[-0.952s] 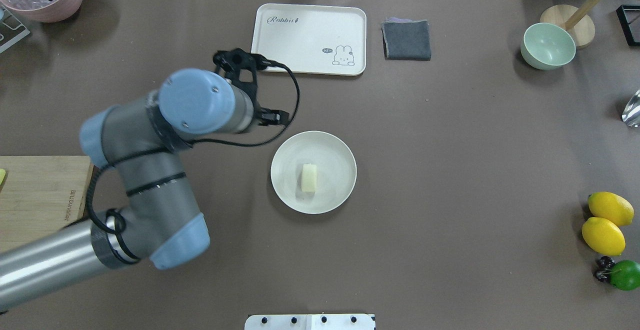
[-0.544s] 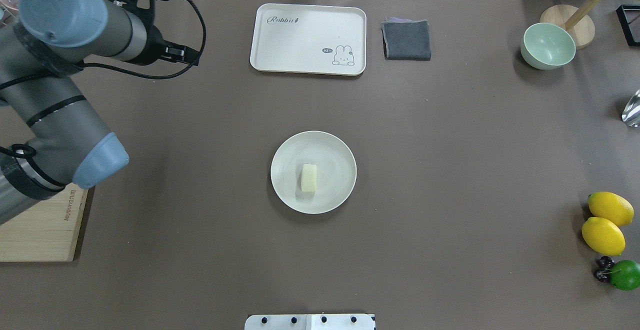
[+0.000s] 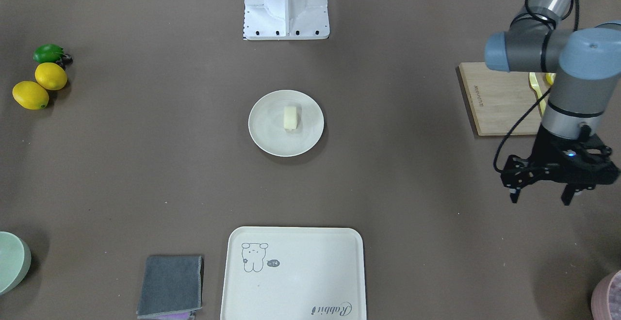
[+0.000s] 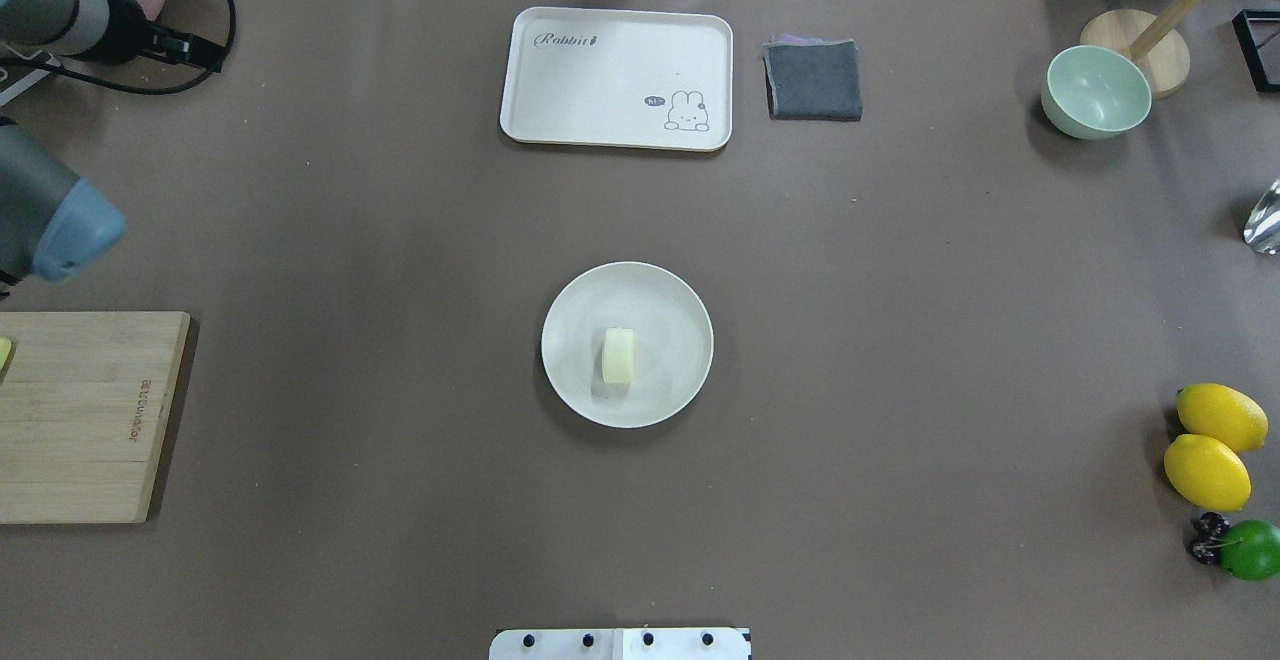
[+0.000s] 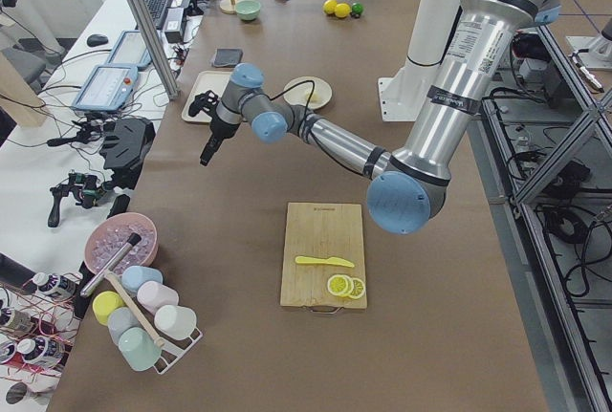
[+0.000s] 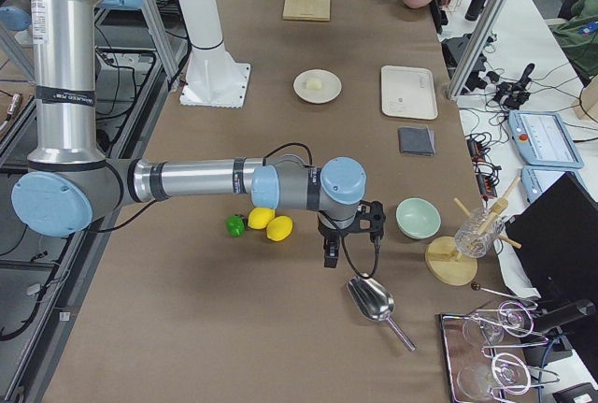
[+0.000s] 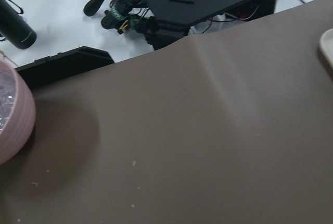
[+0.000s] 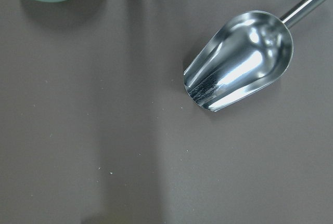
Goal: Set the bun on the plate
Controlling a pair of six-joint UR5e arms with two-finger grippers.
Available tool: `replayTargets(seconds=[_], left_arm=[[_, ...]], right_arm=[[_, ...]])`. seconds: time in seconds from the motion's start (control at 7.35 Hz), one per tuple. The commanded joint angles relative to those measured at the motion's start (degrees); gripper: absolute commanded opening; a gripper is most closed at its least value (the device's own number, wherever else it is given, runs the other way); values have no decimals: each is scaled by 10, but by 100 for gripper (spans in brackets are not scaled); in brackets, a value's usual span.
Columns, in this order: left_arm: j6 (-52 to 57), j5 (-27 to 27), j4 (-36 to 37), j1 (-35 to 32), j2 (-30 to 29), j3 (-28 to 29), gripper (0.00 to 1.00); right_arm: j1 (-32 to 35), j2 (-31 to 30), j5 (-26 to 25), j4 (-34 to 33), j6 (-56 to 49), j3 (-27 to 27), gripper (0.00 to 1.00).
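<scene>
Overhead exterior view: the bun (image 4: pixel 618 355) lies at the middle of the plate (image 4: pixel 668 298), long axis running near to far. It rests on the plate's floor and no gripper touches it. The plate stands at mid-table on the brown cover.

Far of the plate lies the tray (image 4: pixel 610 65), which has a small animal drawing in one corner. A folded grey cloth (image 4: pixel 813 80) lies just right of the tray. A green bowl (image 4: pixel 1095 92) stands at the far right. Two lemons (image 4: pixel 1220 418) and a lime (image 4: pixel 1251 550) lie close together at the near right edge. A wooden board (image 4: pixel 80 415) lies at the near left edge; the exterior left view shows a yellow knife (image 5: pixel 325 261) and lemon slices (image 5: pixel 344 287) on it.

The left gripper (image 3: pixel 540 197) hangs over the far left of the table, well apart from the plate. Its fingers point down, spread apart, with nothing between them. A pink bowl (image 7: pixel 11 117) stands near it.

The right gripper (image 6: pixel 348 233) shows only in the exterior right view, over the table between the lemons and the green bowl. A metal scoop (image 8: pixel 240 60) lies near it. Its fingers are spread.
</scene>
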Motion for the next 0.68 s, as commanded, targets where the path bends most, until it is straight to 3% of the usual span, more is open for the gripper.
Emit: replayTargets(seconds=[0.0,0.27,0.41,0.54], left_arm=[[133,-150,1,-133,53,24,98],[239,-330,-1,-253,136,20,98],[241,-379,-2,-292,165,19,98],[272,-374,-3,-300,207,20,98]], right_arm=[[0,1,0,0,0,-1,100],[0,2,6,-2,8,-1,100],[0,3,6,-2,12,-2,100],[0,4,6,-2,12,-2,100]])
